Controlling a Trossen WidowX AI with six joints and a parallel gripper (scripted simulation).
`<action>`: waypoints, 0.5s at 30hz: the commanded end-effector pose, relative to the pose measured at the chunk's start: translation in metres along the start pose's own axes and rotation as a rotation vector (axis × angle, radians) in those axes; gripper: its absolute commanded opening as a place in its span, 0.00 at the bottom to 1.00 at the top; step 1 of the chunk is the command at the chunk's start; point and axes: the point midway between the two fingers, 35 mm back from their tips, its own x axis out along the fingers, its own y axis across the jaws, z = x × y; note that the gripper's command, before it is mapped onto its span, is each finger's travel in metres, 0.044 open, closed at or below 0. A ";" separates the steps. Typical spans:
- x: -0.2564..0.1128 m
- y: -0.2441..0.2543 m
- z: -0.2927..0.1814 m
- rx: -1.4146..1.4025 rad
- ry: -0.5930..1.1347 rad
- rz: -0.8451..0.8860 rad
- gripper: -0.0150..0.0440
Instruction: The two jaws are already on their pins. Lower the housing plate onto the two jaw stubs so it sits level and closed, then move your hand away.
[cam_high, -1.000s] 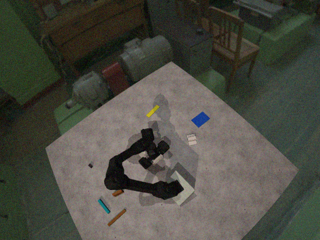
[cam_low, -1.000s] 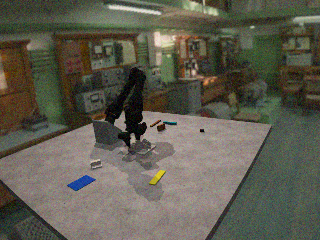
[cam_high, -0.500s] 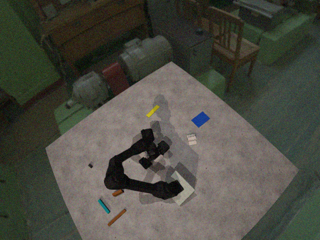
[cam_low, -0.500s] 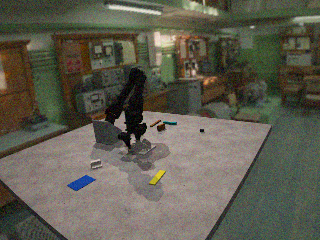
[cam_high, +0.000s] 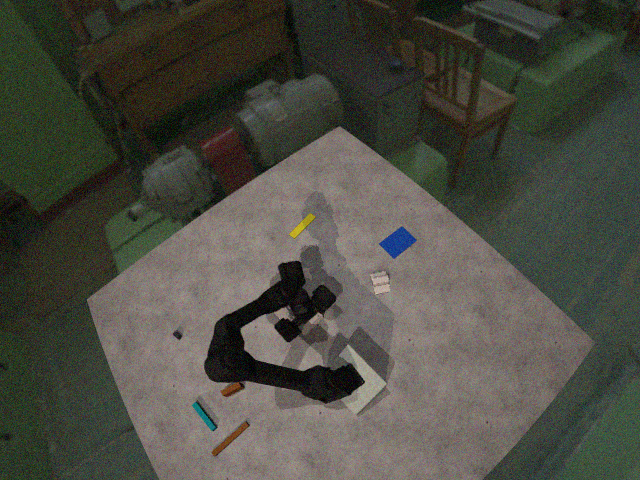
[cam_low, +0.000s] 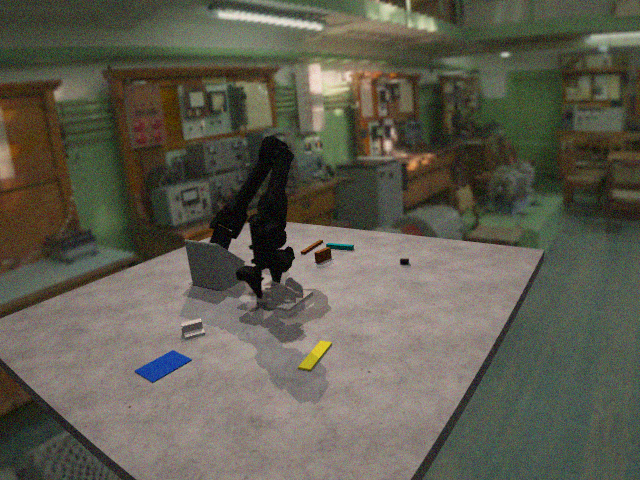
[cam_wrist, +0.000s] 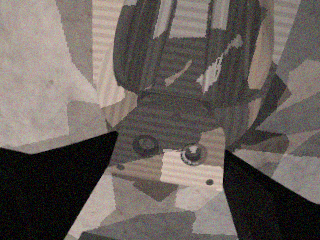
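Note:
The housing plate (cam_wrist: 192, 172) is a pale plate with two round holes, partly in shadow. In the wrist view it lies between the fingertips of my gripper (cam_wrist: 171, 142) (cam_low: 268, 290), which is shut on its two sides. A round pin end shows in the right hole (cam_wrist: 193, 154); the left hole (cam_wrist: 145, 145) is in shade. Two long curved jaws, the left jaw (cam_wrist: 131, 50) and the right jaw (cam_wrist: 245, 65), run away from the plate toward the top. Whether the plate sits level on the stubs is not clear. In the top and exterior views the arm and shadows cover most of the assembly.
A grey slanted block (cam_low: 211, 266) stands by the arm. A small white bracket (cam_high: 380, 282) (cam_low: 192, 328), a blue plate (cam_high: 397, 242) (cam_low: 163, 365) and a yellow strip (cam_high: 302, 225) (cam_low: 315, 355) lie apart. Orange pieces, a teal bar (cam_high: 204, 415) and a black cube (cam_high: 177, 334) lie farther off.

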 end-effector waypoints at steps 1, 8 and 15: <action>0.001 0.000 0.000 0.003 -0.003 0.003 0.85; 0.003 0.000 0.000 0.003 -0.003 0.003 0.85; 0.005 0.000 0.000 0.003 -0.003 0.004 0.85</action>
